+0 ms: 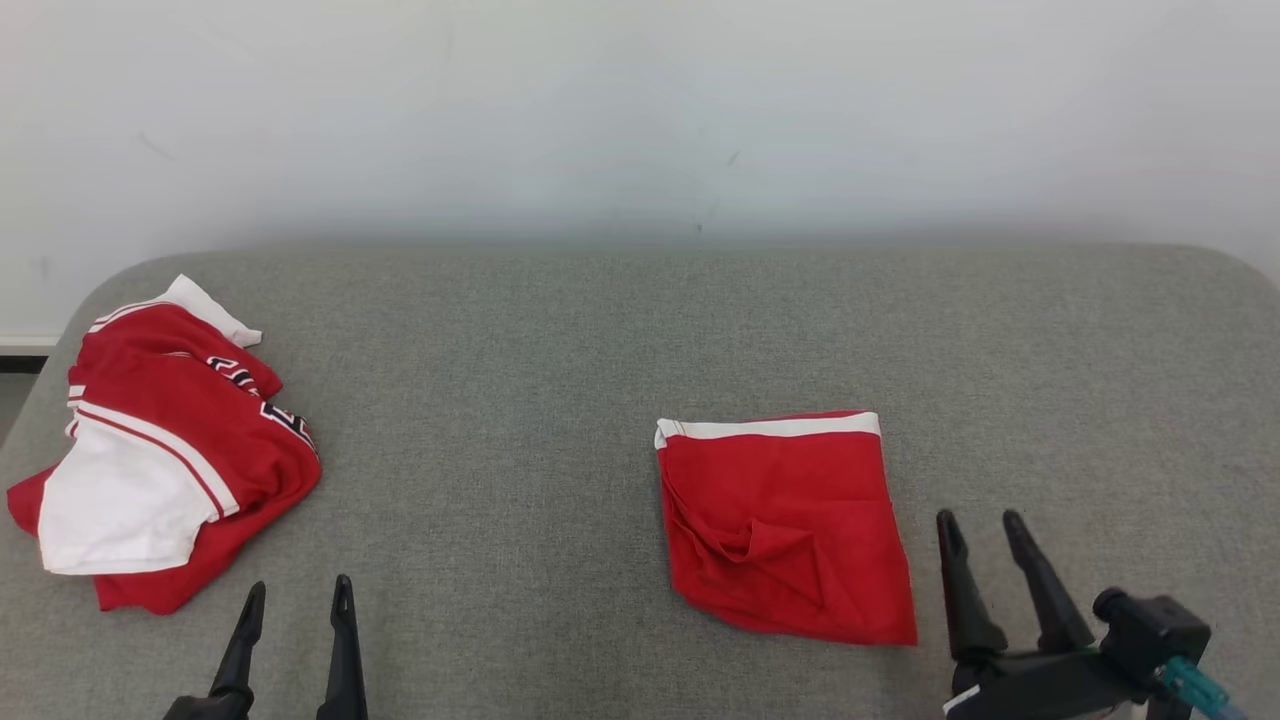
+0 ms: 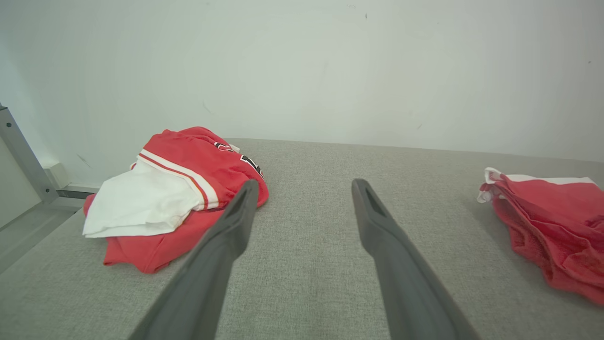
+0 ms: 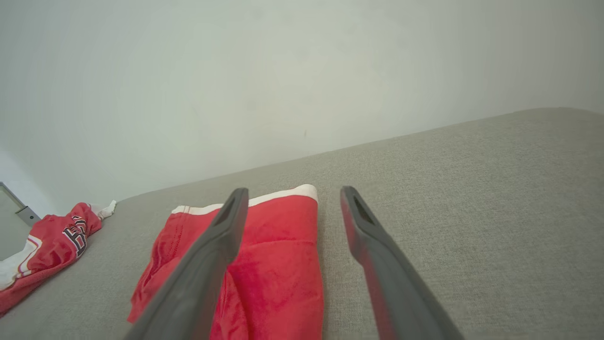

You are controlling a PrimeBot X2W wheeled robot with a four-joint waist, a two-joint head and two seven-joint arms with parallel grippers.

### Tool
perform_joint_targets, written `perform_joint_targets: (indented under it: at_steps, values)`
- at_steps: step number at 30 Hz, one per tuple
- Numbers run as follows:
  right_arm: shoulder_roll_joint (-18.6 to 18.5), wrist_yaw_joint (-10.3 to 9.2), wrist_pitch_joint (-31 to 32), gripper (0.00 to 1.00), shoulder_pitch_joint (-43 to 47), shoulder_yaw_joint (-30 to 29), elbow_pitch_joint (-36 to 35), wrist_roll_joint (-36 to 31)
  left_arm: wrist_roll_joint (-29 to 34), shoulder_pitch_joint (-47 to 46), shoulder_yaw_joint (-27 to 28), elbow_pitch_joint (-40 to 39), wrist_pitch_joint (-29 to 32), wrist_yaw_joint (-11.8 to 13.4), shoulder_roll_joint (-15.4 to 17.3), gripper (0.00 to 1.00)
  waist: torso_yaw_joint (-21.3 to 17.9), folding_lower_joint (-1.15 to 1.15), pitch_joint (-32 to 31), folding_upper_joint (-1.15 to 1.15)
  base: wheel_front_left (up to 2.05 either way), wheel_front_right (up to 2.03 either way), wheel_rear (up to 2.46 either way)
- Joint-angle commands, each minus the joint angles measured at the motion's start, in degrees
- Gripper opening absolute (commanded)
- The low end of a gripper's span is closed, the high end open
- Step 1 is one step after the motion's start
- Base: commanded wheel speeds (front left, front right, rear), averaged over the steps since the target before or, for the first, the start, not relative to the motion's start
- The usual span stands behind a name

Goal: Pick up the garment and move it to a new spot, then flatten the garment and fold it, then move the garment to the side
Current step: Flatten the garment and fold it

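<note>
A red garment (image 1: 785, 520) with a white band lies folded into a rough square right of centre on the grey padded surface (image 1: 520, 380). It also shows in the left wrist view at the right edge (image 2: 552, 212). My right gripper (image 1: 978, 518) stands open just right of it, empty; in the right wrist view the right gripper (image 3: 294, 190) has one finger over the red cloth (image 3: 278, 245). A crumpled red-and-white jersey (image 1: 170, 450) lies at the far left. My left gripper (image 1: 300, 588) is open and empty, near the jersey's front right corner (image 2: 188, 165).
A pale wall (image 1: 640, 120) rises directly behind the surface. The surface's rounded back corners and left edge are in view. A grey metal frame (image 2: 19, 156) stands off the left edge. Bare grey padding stretches between the two cloth items.
</note>
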Motion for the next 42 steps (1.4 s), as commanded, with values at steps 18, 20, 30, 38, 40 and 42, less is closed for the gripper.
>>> perform_joint_targets:
  at_steps: [18,20,30,38,40,42]
  values:
    - [5.0,-0.14,-1.4,1.0,6.0,-4.4,-5.7,-6.0,3.8,0.9,-0.1,-0.9,-0.2,-0.1,0.3,1.0,-1.2,0.0,0.5,0.0,0.0,0.0,0.0]
    - [5.0,-0.14,-1.4,1.0,5.6,-4.6,-5.7,-6.0,4.0,-0.1,-1.5,-1.0,-0.2,-0.3,0.2,1.0,-1.9,0.0,0.9,0.0,0.0,0.0,0.0]
    - [5.4,-0.14,-1.4,1.0,3.5,-4.1,-4.6,-6.5,3.6,-8.8,-13.2,2.6,-0.2,-0.7,0.1,1.0,-6.6,0.0,3.7,0.0,0.0,0.0,0.0]
    - [6.0,-0.14,-1.4,1.0,2.5,-3.7,-3.7,-6.7,1.3,-15.7,-24.6,9.9,-0.2,-0.8,0.3,1.0,-10.9,0.0,5.7,0.0,0.0,0.0,0.0]
    - [6.1,-0.14,-1.4,1.0,2.2,-3.5,-3.6,-6.7,0.5,-16.9,-26.6,11.9,-0.2,-0.8,0.4,1.0,-11.9,0.0,6.1,0.0,0.0,0.0,0.0]
    - [6.1,-0.14,-1.4,1.0,1.9,-3.5,-3.6,-6.7,-0.5,-17.9,-28.3,14.0,-0.2,-0.8,0.5,1.0,-12.8,0.0,6.5,0.0,0.0,0.0,0.0]
